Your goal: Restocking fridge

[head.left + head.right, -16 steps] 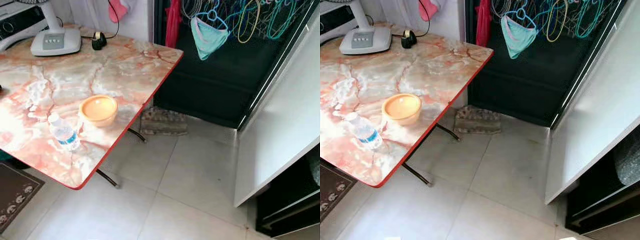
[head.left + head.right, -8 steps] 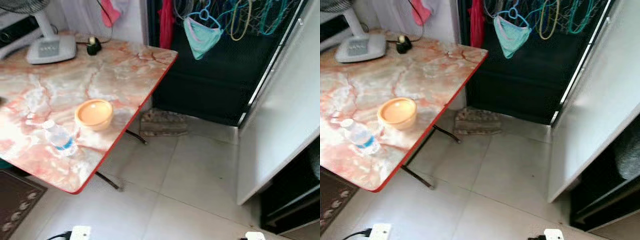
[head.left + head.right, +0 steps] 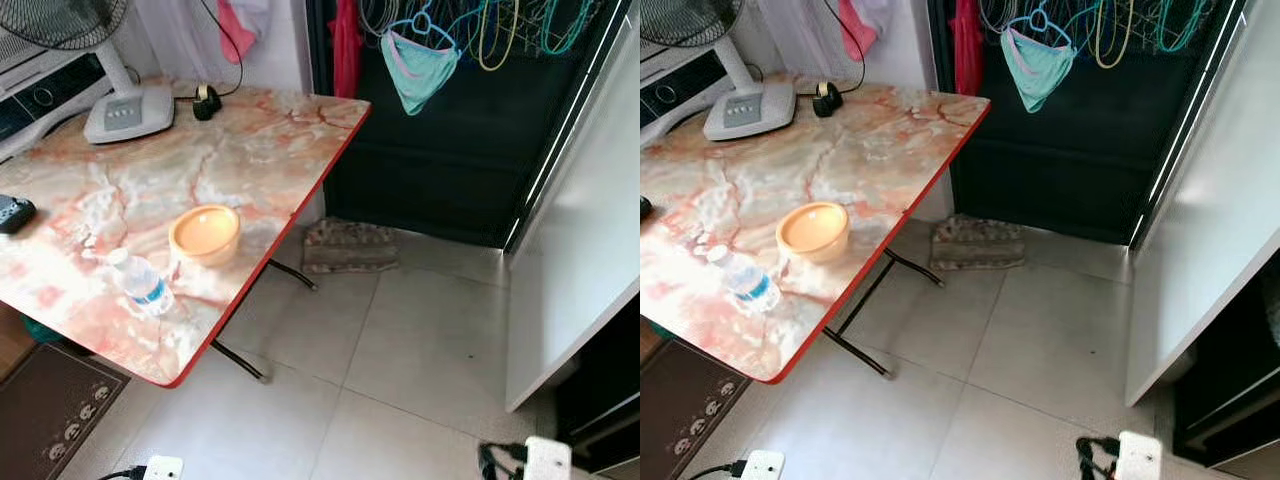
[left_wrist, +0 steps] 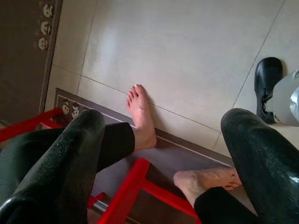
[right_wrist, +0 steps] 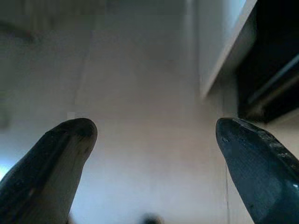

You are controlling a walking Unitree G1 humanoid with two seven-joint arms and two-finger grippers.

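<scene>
Sitting on the marble-look table (image 3: 90,215) near its red front edge is the water bottle (image 3: 140,283), just beside the orange bowl (image 3: 205,233), while the left gripper (image 4: 161,140) and right gripper (image 5: 152,135) both hang spread wide, empty, above the tiled floor (image 3: 400,380).

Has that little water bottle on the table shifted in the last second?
No. The water bottle keeps its place beside the orange bowl near the table edge; the camera moved.
</scene>
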